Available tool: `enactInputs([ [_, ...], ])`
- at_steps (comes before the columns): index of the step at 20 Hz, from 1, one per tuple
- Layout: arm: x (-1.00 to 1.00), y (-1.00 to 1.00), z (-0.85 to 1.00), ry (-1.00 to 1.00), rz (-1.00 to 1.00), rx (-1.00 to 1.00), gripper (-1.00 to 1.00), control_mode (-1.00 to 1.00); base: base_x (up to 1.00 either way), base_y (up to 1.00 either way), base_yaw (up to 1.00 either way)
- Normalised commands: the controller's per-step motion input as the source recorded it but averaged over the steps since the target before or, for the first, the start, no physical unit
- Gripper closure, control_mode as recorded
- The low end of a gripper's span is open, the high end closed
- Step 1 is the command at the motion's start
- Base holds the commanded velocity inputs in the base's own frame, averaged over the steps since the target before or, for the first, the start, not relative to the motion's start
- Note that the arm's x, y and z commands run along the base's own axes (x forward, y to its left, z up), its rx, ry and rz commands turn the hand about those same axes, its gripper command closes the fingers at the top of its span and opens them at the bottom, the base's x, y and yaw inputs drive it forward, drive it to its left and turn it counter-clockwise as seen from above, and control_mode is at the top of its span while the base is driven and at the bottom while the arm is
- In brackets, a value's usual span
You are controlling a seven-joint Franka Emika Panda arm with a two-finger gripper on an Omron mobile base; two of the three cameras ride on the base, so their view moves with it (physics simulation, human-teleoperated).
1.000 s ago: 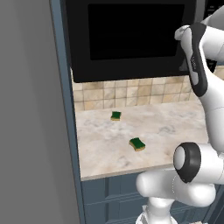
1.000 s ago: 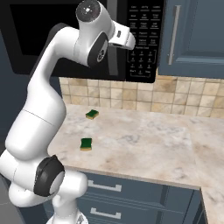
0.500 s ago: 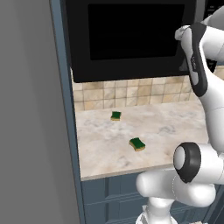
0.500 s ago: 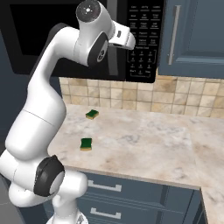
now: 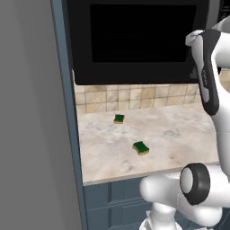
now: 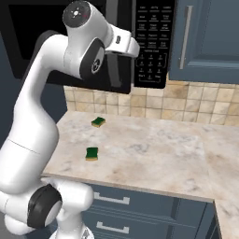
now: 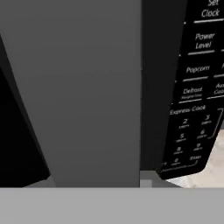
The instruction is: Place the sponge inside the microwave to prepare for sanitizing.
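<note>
The microwave (image 7: 192, 87) keypad reads Clock, Power Level, Popcorn, Defrost, Express Cook; the sponge (image 5: 141, 148) lies on the counter (image 6: 158, 154) near its front edge; I cannot tell the gripper's state

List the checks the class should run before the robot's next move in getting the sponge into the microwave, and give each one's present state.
1. Microwave door open enough to load: not ok, the glass front covers the cavity.
2. Sponge lying free on the counter: ok.
3. Sponge apart from the smaller sponge near the tiles: ok.
4. End effector up at the door, beside the keypad: ok.
5. End effector open or shut: cannot tell.
</note>
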Motion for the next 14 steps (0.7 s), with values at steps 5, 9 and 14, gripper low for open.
enactInputs([
  [5,-0.96,0.23,0.03,0.0,-0.11,-0.09,1.0,-1.0,0.0,0.0,0.0],
  [9,-0.92,0.53,0.0,0.0,-0.13,-0.12,1.0,-1.0,0.0,0.0,0.0],
  [14,-0.76,0.73,-0.03,0.0,-0.31,-0.09,1.0,-1.0,0.0,0.0,0.0],
])
